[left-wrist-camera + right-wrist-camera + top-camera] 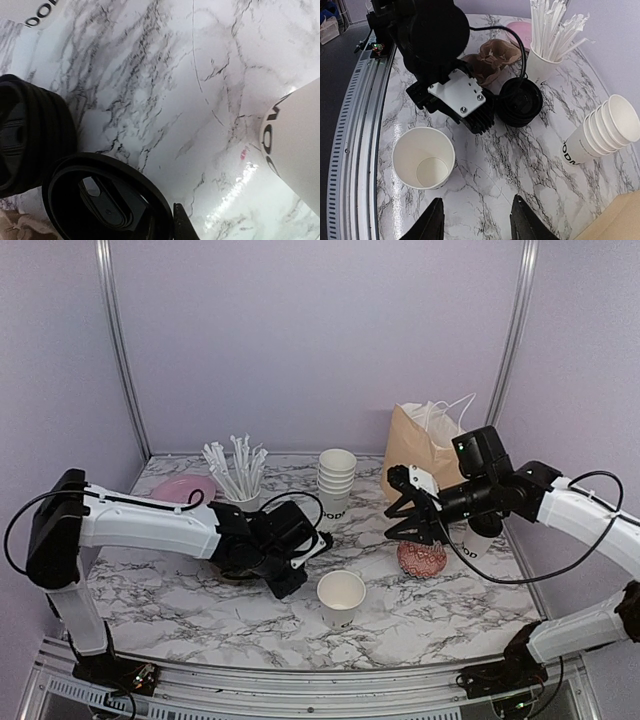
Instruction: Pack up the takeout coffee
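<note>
The left pincer [176, 226] pinches the rim of a black lid [107, 200]. One fingertip shows against the rim, and the other is hidden by the lid. The lid stack [30, 135] sits just beside it at 9 o'clock in the wrist view.

Seen from above, the open paper cup [341, 597] stands near this pincer at 4 o'clock. It is upright, lidless and looks empty.

The right pincer [477, 225] hangs spread and empty over a red patterned round thing [422, 558]. A second white cup [482, 542] stands at its 4 o'clock, its top covered by a black lid.

No other lidded coffee shows anywhere. The brown paper bag [420, 445] waits at 1 o'clock on the desk [430, 610].

The step in hand looks like lidding. Next, the lid should be carried over the open cup, levelled and pressed onto the rim. The light cup may tip unless the right pincer steadies it.

Black capitals reading "OOD" show on the stack of lidless cups [336, 485] at 12 o'clock. The rest of the word is hidden. Parts of the same lettering show on the cups in the left wrist view.
</note>
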Robot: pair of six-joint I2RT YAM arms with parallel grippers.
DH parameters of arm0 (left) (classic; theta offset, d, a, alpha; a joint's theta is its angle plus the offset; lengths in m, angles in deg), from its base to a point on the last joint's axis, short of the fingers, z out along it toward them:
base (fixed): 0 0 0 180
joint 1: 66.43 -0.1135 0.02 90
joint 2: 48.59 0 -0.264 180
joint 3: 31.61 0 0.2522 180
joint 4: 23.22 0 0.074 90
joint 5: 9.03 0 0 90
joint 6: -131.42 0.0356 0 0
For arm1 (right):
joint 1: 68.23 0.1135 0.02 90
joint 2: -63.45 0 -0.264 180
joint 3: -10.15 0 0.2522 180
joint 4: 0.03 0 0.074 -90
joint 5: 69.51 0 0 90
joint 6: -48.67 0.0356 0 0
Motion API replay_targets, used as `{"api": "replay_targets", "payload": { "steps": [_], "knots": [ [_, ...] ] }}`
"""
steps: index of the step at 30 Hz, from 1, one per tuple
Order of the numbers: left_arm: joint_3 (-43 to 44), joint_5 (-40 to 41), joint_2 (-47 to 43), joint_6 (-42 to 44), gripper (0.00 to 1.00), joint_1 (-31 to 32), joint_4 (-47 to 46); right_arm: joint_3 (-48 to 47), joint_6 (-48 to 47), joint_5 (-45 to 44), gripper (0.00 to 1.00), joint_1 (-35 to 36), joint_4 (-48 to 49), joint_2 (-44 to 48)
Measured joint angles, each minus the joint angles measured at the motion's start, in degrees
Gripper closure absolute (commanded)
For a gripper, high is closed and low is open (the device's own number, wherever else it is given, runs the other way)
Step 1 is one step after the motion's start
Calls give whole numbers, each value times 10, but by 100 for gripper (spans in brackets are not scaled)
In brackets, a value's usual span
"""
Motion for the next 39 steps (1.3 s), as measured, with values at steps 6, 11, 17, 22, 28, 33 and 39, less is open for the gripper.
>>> {"api": "replay_targets", "payload": {
  "steps": [6,11,17,22,28,33,39],
  "knots": [
    [14,-13,-164,-26,90,0,6,-86,54,-33,8,0,5,-28],
    [0,-47,-272,-45,89,-3,-112,-165,149,-17,1,-2,43,-60],
    [-144,-122,-356,-67,88,-10,-343,-181,308,121,1,-5,132,-101],
    [-169,-171,-343,-85,87,-11,-437,-145,478,230,1,-5,268,-147],
    [-169,-196,-341,-99,87,-11,-494,-92,622,299,1,1,407,-196],
    [-169,-206,-338,-103,87,-11,-511,-70,699,332,1,15,491,-202],
    [-169,-215,-325,-107,86,-11,-521,-73,729,351,2,43,532,-203]
  ]
}}
